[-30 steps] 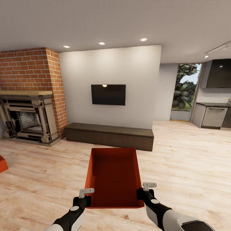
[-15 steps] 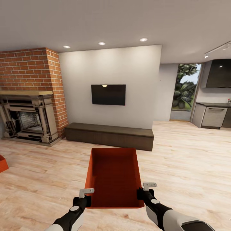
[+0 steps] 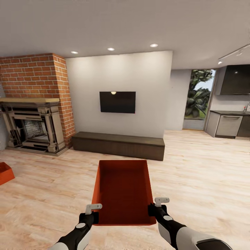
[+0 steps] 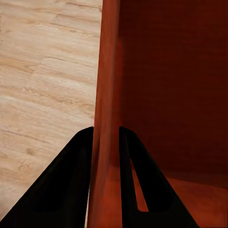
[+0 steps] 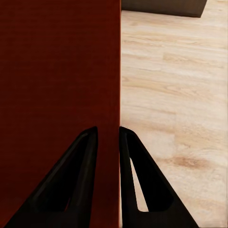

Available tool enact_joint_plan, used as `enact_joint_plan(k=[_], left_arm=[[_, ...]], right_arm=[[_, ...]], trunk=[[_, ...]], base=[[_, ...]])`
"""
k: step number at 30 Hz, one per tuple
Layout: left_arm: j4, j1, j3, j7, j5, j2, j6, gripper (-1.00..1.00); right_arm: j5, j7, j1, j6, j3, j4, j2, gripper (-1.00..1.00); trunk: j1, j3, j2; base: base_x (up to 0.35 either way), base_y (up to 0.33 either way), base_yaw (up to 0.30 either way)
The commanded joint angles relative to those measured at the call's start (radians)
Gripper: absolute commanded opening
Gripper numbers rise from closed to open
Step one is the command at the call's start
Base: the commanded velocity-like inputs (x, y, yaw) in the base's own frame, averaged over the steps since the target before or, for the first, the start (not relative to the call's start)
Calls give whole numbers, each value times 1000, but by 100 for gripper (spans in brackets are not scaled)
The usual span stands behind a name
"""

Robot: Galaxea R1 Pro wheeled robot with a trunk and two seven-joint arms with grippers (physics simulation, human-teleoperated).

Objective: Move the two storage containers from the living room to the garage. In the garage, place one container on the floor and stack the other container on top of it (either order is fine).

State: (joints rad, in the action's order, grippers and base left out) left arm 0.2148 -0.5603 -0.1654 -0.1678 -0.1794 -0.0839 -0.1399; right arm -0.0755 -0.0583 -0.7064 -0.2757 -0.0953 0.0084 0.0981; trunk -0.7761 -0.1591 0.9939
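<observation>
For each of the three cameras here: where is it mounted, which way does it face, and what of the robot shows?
Head: high, facing forward-down over both arms, left gripper and right gripper holding the storage container.
Left wrist: looks along fingers straddling a container wall.
Right wrist: looks along fingers straddling the opposite wall.
Shared: all show the container and wood floor.

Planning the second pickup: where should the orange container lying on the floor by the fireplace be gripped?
A judgement: take that second storage container by its thin upright side walls at the open rim, from above, one end effector per side. The held storage container is pinched the same way by the left end effector and the right end effector.
</observation>
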Motion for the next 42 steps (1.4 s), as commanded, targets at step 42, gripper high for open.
enact_joint_plan(k=[42], left_arm=[[1,-1,4,-10,-5,1,-4,-100]], right_arm=[[0,2,-1,0,12,1,1,-100]], trunk=[[0,-1,1]], base=[[-9,0,-235]])
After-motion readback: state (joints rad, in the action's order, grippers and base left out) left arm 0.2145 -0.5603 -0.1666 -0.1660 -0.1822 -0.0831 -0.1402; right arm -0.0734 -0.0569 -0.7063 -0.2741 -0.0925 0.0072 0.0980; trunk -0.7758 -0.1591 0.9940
